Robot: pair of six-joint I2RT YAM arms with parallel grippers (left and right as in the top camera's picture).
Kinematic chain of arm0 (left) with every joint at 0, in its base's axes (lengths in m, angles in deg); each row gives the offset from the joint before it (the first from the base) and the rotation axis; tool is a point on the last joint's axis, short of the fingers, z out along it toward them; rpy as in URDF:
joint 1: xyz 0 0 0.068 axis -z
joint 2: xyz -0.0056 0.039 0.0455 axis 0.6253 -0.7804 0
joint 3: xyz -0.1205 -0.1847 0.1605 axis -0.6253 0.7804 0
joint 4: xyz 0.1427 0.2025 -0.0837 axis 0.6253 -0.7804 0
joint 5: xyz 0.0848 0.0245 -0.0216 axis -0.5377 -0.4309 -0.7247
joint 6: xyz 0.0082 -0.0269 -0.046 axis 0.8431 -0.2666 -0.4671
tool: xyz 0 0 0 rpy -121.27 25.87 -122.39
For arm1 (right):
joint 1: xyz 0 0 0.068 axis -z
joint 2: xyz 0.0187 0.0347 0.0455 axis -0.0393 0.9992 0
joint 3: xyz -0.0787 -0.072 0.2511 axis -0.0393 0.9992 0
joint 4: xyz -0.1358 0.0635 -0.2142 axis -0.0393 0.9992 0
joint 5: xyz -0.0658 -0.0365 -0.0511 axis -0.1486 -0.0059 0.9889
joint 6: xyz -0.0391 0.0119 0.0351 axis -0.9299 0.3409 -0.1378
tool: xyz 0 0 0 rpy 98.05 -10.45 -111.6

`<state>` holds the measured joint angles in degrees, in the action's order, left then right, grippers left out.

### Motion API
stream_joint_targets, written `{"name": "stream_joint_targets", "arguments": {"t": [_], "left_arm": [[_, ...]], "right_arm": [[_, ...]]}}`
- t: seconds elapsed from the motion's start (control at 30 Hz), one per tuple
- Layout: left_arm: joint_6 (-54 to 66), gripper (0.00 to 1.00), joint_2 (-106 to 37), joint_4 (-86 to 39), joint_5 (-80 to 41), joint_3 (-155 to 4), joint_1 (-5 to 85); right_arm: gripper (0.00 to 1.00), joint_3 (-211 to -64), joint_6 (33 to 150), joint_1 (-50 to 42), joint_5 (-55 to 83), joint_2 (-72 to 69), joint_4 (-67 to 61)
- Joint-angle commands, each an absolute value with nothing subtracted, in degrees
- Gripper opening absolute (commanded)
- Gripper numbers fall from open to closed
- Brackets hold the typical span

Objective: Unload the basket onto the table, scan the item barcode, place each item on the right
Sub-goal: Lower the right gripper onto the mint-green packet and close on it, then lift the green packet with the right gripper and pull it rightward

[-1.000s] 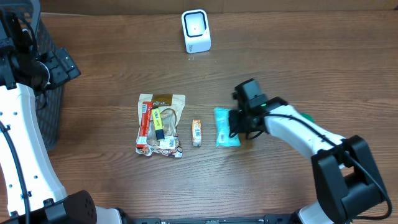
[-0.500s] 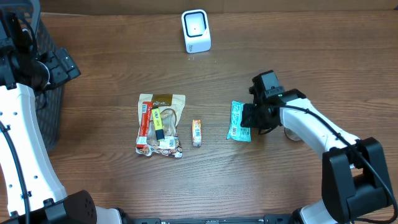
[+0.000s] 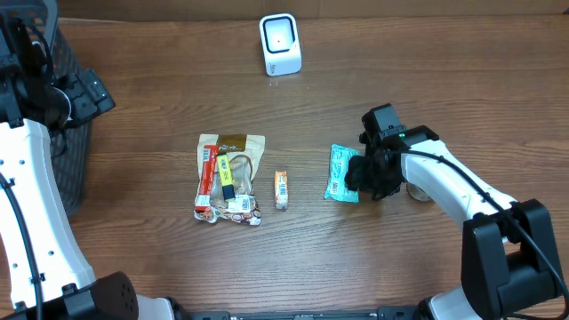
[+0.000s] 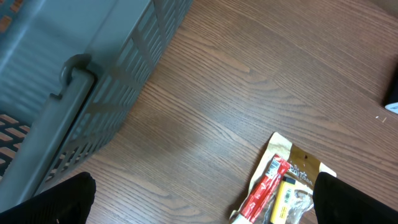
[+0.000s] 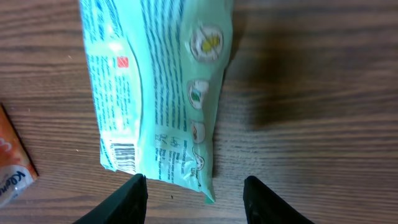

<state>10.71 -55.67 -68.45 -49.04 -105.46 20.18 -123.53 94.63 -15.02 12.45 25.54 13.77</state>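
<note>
- Two arms stand at a wooden bench (image 3: 427, 80), and only the right one is near the task's item.
- A mint-green packet (image 3: 341, 174) lies flat on the bench, right of centre, with its printed side up.
- The right jaws are partly open and hold nothing. They sit low over the packet's right-hand edge.
- From the right wrist, the packet (image 5: 155, 93) rests on the wood. Its near corner lies in the gap between the two dark fingertips (image 5: 134, 196).
- The barcode (image 5: 124, 157) is printed at the packet's near-left corner and faces upward.
- A white scanner (image 3: 280, 44) stands upright near the far edge of the bench, well apart from the packet.
- A small orange sachet (image 3: 282, 189) lies just left of the packet without touching it. Its corner also shows in the right wrist view (image 5: 12, 165).
- A clear bag (image 3: 228, 179) holding red and yellow items lies further left.
- The left jaws are spread fully wide and empty, raised over the bench's left side.
- The left wrist view shows a dark grey basket (image 4: 81, 74) and the top of the clear bag (image 4: 283, 186).
</note>
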Motion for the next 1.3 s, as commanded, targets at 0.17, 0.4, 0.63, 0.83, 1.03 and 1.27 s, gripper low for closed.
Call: {"name": "stream_joint_targets", "arguments": {"t": [0.17, 0.4, 0.63, 0.83, 1.03, 1.27], "left_arm": [[11.14, 1.0, -55.34, -68.48, -48.82, -106.42, 20.07], [11.17, 1.0, -55.34, -68.48, -48.82, -106.42, 20.07], [11.14, 1.0, -55.34, -68.45, -48.82, -106.42, 20.07], [11.14, 1.0, -55.34, -68.45, -48.82, -106.42, 20.07], [11.14, 1.0, -55.34, -68.48, -48.8, -106.42, 20.07], [11.17, 1.0, -55.34, -68.48, -48.82, -106.42, 20.07]], "right_arm": [[0.5, -118.24, 99.97, -15.9, 4.06, 24.2, 7.89], [0.5, -117.23, 101.78, -20.18, -1.96, 24.2, 3.97], [0.51, -117.39, 101.74, -24.05, -5.17, 24.2, -1.73], [0.5, -121.52, 99.51, -22.83, -6.61, 22.87, 1.77], [0.52, -129.17, 93.67, -19.24, 1.98, 20.03, 11.93], [0.56, -130.41, 93.63, -13.14, 11.64, 20.23, 15.93]]}}
